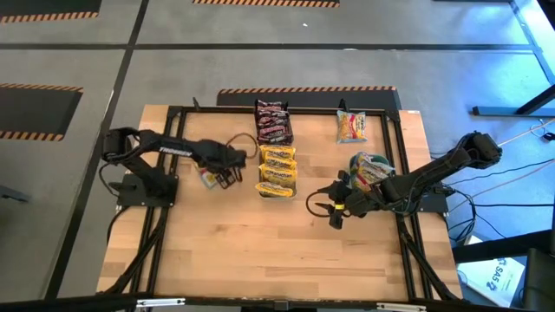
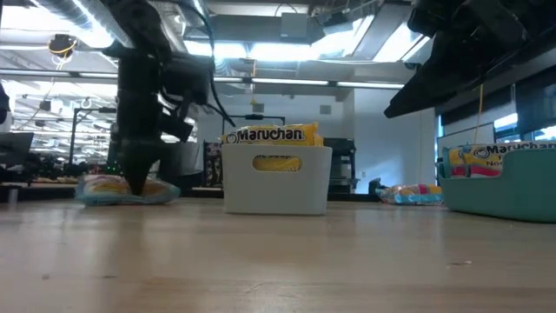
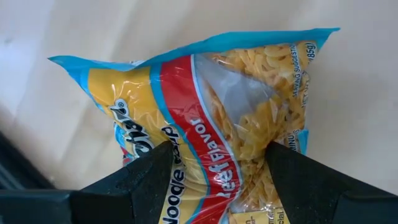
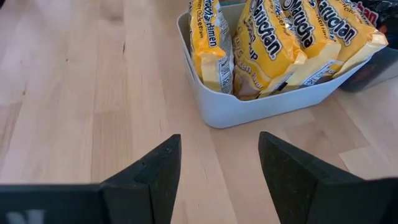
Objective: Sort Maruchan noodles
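One Maruchan noodle packet (image 3: pixel 205 93), yellow with a red band and blue edges, is held just over the wood at the table's left (image 1: pixel 208 179). My left gripper (image 3: pixel 217 149) grips it, pointing down, one finger on each side of the packet's middle (image 2: pixel 139 183). My right gripper (image 4: pixel 217 140) hangs open and empty above bare wood right of centre (image 1: pixel 334 214), facing the pale bin (image 4: pixel 261 109) of yellow packets (image 4: pixel 273 43). My left gripper grips the packet from above, its fingers (image 3: pixel 149 171) pinching the red band across the middle. The packet moves with the gripper just over the table.
A dark bin with brown-red packets (image 1: pixel 273 121) stands behind the pale bin (image 1: pixel 277 192). A teal bin (image 2: pixel 504 196) with orange-yellow packets (image 1: pixel 371 169) sits at the right, and a loose packet (image 1: pixel 351 126) lies at the far right. The near half of the table is bare wood.
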Robot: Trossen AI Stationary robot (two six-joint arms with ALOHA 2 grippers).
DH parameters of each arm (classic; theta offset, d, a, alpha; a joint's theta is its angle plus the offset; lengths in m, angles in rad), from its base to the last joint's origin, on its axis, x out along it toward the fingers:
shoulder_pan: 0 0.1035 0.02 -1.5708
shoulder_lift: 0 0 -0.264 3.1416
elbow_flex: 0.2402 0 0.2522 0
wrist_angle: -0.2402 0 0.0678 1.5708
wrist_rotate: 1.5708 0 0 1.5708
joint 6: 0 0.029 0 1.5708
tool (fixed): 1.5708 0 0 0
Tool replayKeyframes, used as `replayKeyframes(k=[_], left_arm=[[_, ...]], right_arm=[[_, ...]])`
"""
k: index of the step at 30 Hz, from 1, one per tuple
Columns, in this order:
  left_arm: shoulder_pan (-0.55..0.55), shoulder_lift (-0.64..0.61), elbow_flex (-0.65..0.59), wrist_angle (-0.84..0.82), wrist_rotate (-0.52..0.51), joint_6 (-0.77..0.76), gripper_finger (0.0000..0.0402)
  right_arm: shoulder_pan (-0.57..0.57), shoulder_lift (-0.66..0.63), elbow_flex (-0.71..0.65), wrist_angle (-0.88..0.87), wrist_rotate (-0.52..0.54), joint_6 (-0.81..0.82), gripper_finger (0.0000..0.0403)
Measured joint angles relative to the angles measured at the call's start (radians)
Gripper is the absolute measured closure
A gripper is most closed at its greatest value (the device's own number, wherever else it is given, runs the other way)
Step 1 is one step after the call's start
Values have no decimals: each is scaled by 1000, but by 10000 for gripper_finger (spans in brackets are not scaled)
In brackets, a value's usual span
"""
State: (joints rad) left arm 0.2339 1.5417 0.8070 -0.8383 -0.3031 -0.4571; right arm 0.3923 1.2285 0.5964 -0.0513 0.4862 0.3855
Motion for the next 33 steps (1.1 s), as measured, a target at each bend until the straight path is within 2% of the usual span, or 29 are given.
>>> replayKeyframes(k=[8,12,17,22,28,33], left_arm=[[-297,0,0,25,29,-97,146],[-456,0,0,106,34,-111,146],[-614,1,0,222,36,-136,146],[-725,3,1,391,50,-92,147],[-807,-28,72,351,-16,-107,147],[-857,-77,95,329,-23,-172,147]], right_arm=[[0,0,0,0,-34,2,205],[0,0,0,9,-39,4,205],[1,0,0,47,-94,8,205],[1,9,0,91,-122,3,205],[1,107,0,206,-177,-7,205],[13,235,44,294,-231,-10,205]])
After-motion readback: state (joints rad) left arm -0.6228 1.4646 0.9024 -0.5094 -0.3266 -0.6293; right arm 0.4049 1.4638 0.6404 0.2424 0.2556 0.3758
